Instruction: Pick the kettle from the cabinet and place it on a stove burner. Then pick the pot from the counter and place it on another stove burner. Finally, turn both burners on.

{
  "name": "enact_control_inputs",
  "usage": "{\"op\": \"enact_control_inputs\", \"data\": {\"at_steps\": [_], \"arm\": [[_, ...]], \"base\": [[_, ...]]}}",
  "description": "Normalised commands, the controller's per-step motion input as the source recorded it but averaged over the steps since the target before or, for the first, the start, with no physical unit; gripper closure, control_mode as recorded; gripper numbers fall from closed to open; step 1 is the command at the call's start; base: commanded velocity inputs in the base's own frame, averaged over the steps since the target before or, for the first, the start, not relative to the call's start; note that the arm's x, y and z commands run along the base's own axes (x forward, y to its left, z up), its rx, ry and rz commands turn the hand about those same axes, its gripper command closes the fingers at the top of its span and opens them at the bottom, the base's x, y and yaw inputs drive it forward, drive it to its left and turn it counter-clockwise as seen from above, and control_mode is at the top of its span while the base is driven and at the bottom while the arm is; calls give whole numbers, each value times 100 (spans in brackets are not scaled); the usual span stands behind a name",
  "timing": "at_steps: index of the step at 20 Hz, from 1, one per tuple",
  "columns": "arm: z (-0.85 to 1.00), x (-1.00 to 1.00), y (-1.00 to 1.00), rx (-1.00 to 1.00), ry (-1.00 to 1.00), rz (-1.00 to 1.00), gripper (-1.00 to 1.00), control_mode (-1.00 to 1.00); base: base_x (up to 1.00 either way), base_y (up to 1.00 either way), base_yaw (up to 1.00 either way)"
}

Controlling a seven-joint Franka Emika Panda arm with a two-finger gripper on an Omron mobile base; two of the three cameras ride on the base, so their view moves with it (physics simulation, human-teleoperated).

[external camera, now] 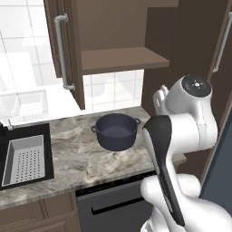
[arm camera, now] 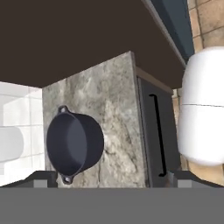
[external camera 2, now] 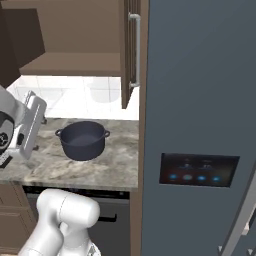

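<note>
Rendered kitchen, evenly and softly lit, no single visible lamp. Brightest area: white tiled wall point(external camera: 27, 59), near washed out in the left base view, tile lines faint. Darkest areas: underside of the cabinet point(external camera: 122, 59) and its interior, flat brown with little detail. The pot point(external camera: 116, 131) casts only a faint, soft shadow on the counter point(external camera: 77, 158); a pale blurred reflection shows on the tiles behind it. No hard glare. All views low in resolution, edges slightly soft and jagged. Hand view rolled sideways; the pot point(arm camera: 72, 144) mildly stretched.
</note>
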Motion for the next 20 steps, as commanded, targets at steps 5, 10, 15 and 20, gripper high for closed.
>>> {"op": "enact_control_inputs", "data": {"at_steps": [5, 10, 15, 20], "arm": [[-5, 43, 21, -3, 14, -3, -100, -100], [-13, 46, 18, -2, 14, -3, -100, -100], [-20, 38, 7, 0, 10, -6, -100, -100], [-30, 25, 0, 0, 6, -6, -100, -100]], "base": [[0, 0, 0], [0, 0, 0], [0, 0, 0], [0, 0, 0]]}}
